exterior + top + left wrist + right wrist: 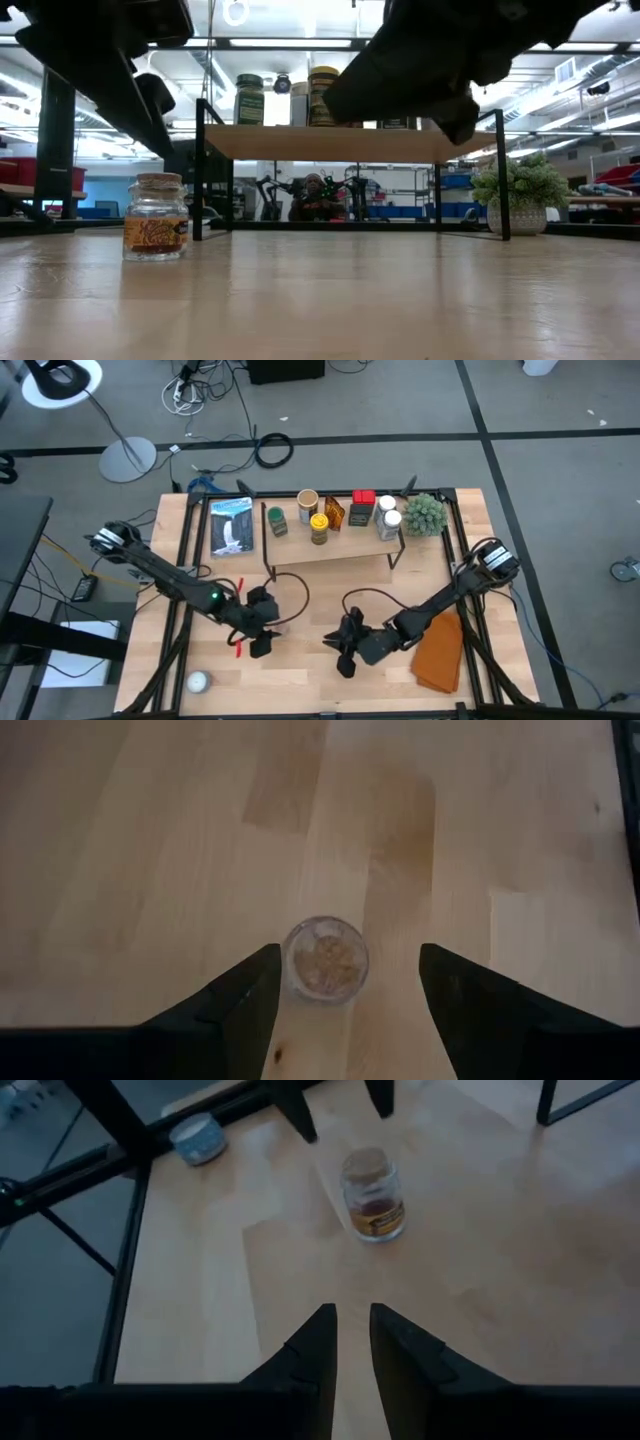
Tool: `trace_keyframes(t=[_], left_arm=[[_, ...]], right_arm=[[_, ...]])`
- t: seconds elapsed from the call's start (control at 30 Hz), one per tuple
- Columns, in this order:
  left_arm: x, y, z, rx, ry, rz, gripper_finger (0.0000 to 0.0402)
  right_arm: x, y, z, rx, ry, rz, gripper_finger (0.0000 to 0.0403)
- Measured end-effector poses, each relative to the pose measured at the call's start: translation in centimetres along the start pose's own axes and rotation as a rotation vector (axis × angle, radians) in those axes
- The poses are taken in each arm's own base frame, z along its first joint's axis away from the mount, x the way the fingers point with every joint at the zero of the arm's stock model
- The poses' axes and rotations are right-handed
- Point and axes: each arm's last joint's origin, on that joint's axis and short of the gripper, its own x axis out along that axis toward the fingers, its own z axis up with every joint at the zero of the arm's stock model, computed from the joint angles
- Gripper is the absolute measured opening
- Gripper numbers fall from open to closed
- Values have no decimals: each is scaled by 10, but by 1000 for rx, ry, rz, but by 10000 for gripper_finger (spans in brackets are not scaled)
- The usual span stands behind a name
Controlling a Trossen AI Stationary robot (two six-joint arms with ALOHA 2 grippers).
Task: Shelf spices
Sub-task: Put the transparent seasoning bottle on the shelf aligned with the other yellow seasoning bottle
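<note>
A small glass jar with a cork lid (157,217) stands upright on the tabletop at the near left; it also shows in the right wrist view (373,1195). My left gripper (262,635) hovers over it, open. In the left wrist view the jar (325,957) lies below the gap between the fingers, untouched. My right gripper (345,650) hangs over the middle of the table and points toward the jar, with a narrow gap and nothing in it (350,1315). The shelf (340,547) stands at the far side with several spices (320,520) on its plank. A grey tin (198,681) sits near the front left corner.
A green plant in a pot (425,515) stands at the shelf's right end, and a picture card (232,525) lies to the shelf's left. An orange-brown cloth (440,650) lies at the near right. Bare wood stretches between the shelf's legs and the near edge (330,300).
</note>
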Motion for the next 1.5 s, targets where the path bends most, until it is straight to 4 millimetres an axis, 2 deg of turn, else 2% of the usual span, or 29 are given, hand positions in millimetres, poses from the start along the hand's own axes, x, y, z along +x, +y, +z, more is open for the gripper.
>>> trace_keyframes(t=[0.63, 1.23, 1.5], left_arm=[[43, -2, -17, 32, 119, 65, 243], [47, -5, -11, 39, 25, 62, 241], [47, -3, -10, 36, 30, 72, 197]], right_arm=[[-8, 9, -6, 25, -49, -21, 64], [-9, 11, -6, 31, -51, -9, 64], [-9, 11, -6, 30, -50, -7, 64]])
